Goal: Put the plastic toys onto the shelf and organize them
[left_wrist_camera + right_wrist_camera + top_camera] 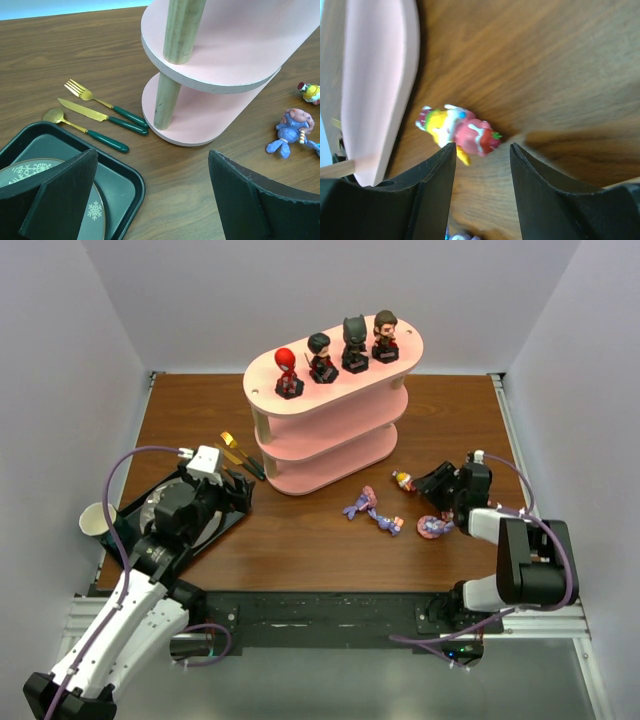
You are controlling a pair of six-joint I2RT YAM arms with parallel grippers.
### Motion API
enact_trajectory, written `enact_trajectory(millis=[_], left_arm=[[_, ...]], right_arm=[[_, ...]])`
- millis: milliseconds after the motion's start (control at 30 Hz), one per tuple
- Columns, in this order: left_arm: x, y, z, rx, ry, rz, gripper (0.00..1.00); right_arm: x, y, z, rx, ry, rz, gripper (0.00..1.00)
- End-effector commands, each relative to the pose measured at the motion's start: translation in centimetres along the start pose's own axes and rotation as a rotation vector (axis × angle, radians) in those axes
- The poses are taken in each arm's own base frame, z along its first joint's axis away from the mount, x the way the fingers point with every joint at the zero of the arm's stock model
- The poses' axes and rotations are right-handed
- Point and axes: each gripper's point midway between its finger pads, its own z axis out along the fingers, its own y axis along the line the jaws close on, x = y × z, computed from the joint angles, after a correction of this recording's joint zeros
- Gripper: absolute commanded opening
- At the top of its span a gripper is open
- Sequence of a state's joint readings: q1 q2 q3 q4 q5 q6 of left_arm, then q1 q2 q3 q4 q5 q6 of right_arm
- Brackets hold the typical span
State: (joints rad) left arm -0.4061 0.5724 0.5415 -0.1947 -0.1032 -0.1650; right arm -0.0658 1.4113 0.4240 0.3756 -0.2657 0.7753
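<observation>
The pink three-tier shelf [330, 425] stands at centre back; its lower boards show in the left wrist view [225, 60]. Four big-headed figures stand on its top board: red [288, 372], black-haired [321, 357], black masked [354, 344], brown-haired [385, 336]. On the table lie a pink-yellow figure [403, 480], a purple pony [360, 505], a blue-purple pony [388, 525] and a pink-purple one [434, 527]. My right gripper [432, 482] is open and empty, with the pink-yellow figure [460, 131] lying just beyond its fingertips. My left gripper [235, 490] is open and empty over the tray's corner.
A black tray [232, 515] holding a dark plate sits at the left, also seen in the left wrist view [120, 187]. Gold and green cutlery [100, 117] lies between the tray and the shelf. A paper cup [95, 520] stands at the far left edge.
</observation>
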Motion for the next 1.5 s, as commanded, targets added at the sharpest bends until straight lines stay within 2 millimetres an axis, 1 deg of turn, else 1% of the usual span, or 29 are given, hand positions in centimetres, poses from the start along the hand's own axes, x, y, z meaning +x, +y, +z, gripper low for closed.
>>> enact_trajectory(millis=[0,100,200,333,467,567,667,700,733,767,833,867,900,967,1000,1100,1133,1200,1233,1267,1300,1333,1367,1400,1433,1467], left_arm=[[-0.9,-0.2,0.3,0.016,-0.038,0.013,0.97],[-0.8,-0.3,0.3,0.02,-0.035,0.013,0.97],[-0.7,-0.4,0.4,0.029,-0.032,0.015,0.97],[-0.7,-0.6,0.5,0.039,-0.028,0.02,0.97],[-0.6,-0.7,0.5,0.044,-0.026,0.021,0.97],[-0.6,-0.8,0.6,0.05,-0.027,0.022,0.97],[-0.5,-0.9,0.6,0.059,-0.023,0.025,0.97],[-0.5,-1.1,0.7,0.07,-0.024,0.028,0.97],[-0.5,-1.2,0.7,0.076,-0.024,0.029,0.97],[-0.5,-1.4,0.7,0.085,-0.024,0.033,0.97],[-0.7,-2.1,0.6,0.128,-0.029,0.042,0.97],[-0.7,-2.4,0.5,0.146,-0.034,0.045,0.97],[-0.8,-3.1,0.5,0.186,-0.041,0.054,0.97],[-0.9,-3.8,0.3,0.232,-0.05,0.06,0.97],[-1.2,-4.6,0.1,0.276,-0.068,0.065,0.97],[-1.6,-6.1,-0.4,0.358,-0.098,0.074,0.97],[-1.5,-6.4,-0.4,0.375,-0.1,0.077,0.97],[-1.1,-7.7,-0.7,0.423,-0.093,0.093,0.97],[-0.9,-8.9,-1.0,0.464,-0.087,0.107,0.97],[-0.8,-9.6,-1.0,0.48,-0.08,0.119,0.97],[-1.0,-9.9,-0.9,0.466,-0.085,0.138,0.97],[-0.8,-11.4,-1.4,0.506,-0.079,0.154,0.97],[-0.8,-12.0,-1.2,0.513,-0.068,0.164,0.97],[-0.8,-12.0,-1.0,0.489,-0.063,0.177,0.97],[-0.6,-13.3,-1.5,0.523,-0.058,0.194,0.97],[-0.6,-13.9,-1.2,0.524,-0.049,0.211,0.97]], right_arm=[[-0.6,0.7,0.5,-0.036,-0.013,0.019,0.51],[-0.4,0.3,0.8,-0.031,-0.01,0.015,0.52],[-0.3,0.5,1.2,-0.048,0.001,0.009,0.52],[0.4,0.4,1.9,-0.067,0.029,0.028,0.52],[1.1,0.5,2.0,-0.089,0.051,0.049,0.52],[1.2,0.4,1.9,-0.092,0.054,0.044,0.5],[1.0,0.7,1.8,-0.101,0.046,0.027,0.42],[0.9,0.8,1.8,-0.104,0.044,0.018,0.35],[0.7,0.9,1.8,-0.109,0.042,0.013,0.31],[0.5,1.2,1.6,-0.116,0.037,0.007,0.23],[0.3,1.6,1.4,-0.124,0.039,-0.006,0.15],[0.2,1.8,1.2,-0.13,0.039,-0.012,0.08],[-0.1,2.4,0.9,-0.145,0.029,-0.031,0.05],[-0.2,2.8,0.4,-0.149,0.04,-0.041,0.0],[-0.5,3.4,-0.2,-0.159,0.034,-0.056,0.0],[-0.8,4.3,-1.2,-0.176,0.036,-0.086,0.0],[-1.2,5.1,-2.0,-0.188,0.037,-0.095,0.0],[-1.1,6.1,-3.1,-0.209,0.057,-0.092,0.0],[-1.5,7.2,-4.1,-0.239,0.042,-0.104,0.0],[-1.4,7.9,-4.7,-0.263,0.055,-0.108,0.0],[-1.1,8.3,-5.4,-0.26,0.074,-0.11,0.0],[-0.7,8.9,-5.9,-0.272,0.09,-0.126,0.0],[-0.6,9.7,-6.8,-0.288,0.093,-0.143,0.0],[-0.5,10.7,-7.5,-0.306,0.102,-0.165,0.0],[1.3,11.0,-8.0,-0.302,0.164,-0.174,0.0],[1.7,11.8,-8.9,-0.323,0.169,-0.194,0.0]])
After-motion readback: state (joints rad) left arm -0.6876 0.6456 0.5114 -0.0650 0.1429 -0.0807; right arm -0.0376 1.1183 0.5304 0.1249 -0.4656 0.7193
